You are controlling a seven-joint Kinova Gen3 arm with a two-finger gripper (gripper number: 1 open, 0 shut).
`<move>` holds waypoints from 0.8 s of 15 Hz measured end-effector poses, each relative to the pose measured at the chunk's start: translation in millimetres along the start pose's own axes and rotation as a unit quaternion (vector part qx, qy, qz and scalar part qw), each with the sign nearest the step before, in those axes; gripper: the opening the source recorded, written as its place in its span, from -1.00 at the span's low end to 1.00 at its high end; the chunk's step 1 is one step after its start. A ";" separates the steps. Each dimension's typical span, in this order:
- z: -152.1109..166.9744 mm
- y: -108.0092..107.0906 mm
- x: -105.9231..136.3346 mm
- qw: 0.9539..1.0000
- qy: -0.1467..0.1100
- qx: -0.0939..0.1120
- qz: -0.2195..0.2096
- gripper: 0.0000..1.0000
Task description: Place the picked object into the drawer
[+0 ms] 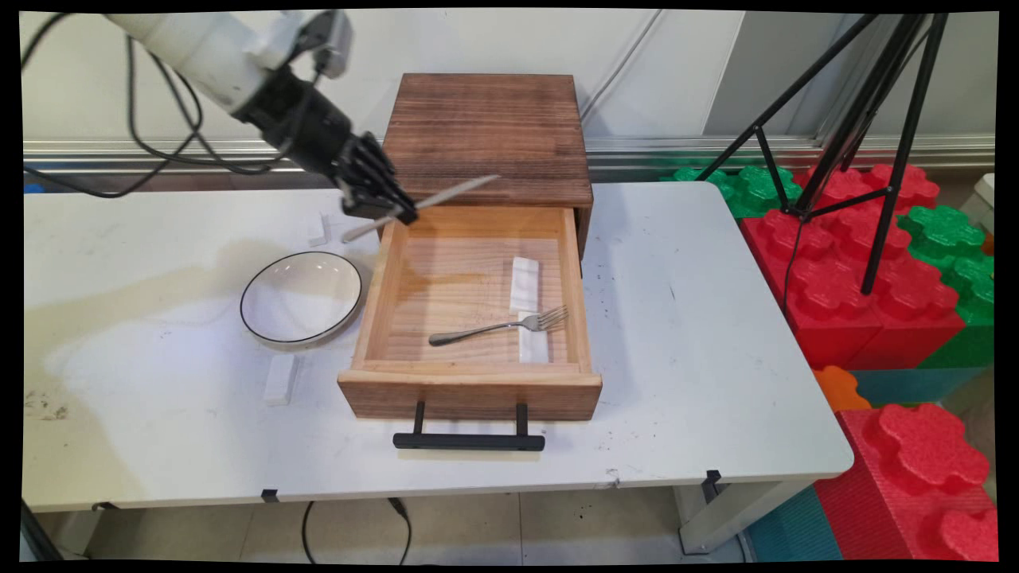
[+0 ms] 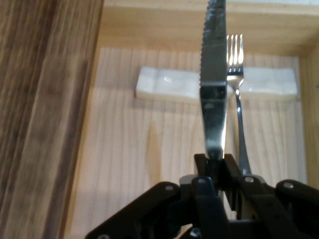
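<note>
Black and bar-shaped, the drawer handle (image 1: pixel 468 440) sits closest to the lens, projecting from the front of the open wooden drawer (image 1: pixel 470 390) toward the table's near edge. Up at the drawer's back left corner, the gripper (image 1: pixel 396 213) is pinched tight on a table knife (image 1: pixel 422 204), gripping it near the middle so that the serrated blade points out over the wooden cabinet (image 1: pixel 487 135) and the handle end trails toward the table on the left. In the hand view the knife (image 2: pixel 214 89) runs straight up from the fingers (image 2: pixel 202 164), lined up alongside the fork (image 2: pixel 236 84) below. That fork (image 1: pixel 500 325) lies on the drawer floor with its tines propped on a white block (image 1: pixel 525 306), which lifts them off the wood. Left of the drawer stands a white bowl with a dark rim (image 1: pixel 301 297), and a small white block (image 1: pixel 280 380) lies just in front of it on the white table (image 1: pixel 700 334)
</note>
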 end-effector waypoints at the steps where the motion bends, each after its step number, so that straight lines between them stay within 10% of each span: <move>1: 6.0 1.1 4.2 1.000 0.001 -0.001 0.001 -1.00; 12: 115.4 2.2 42.9 0.999 -0.025 -0.011 0.031 -1.00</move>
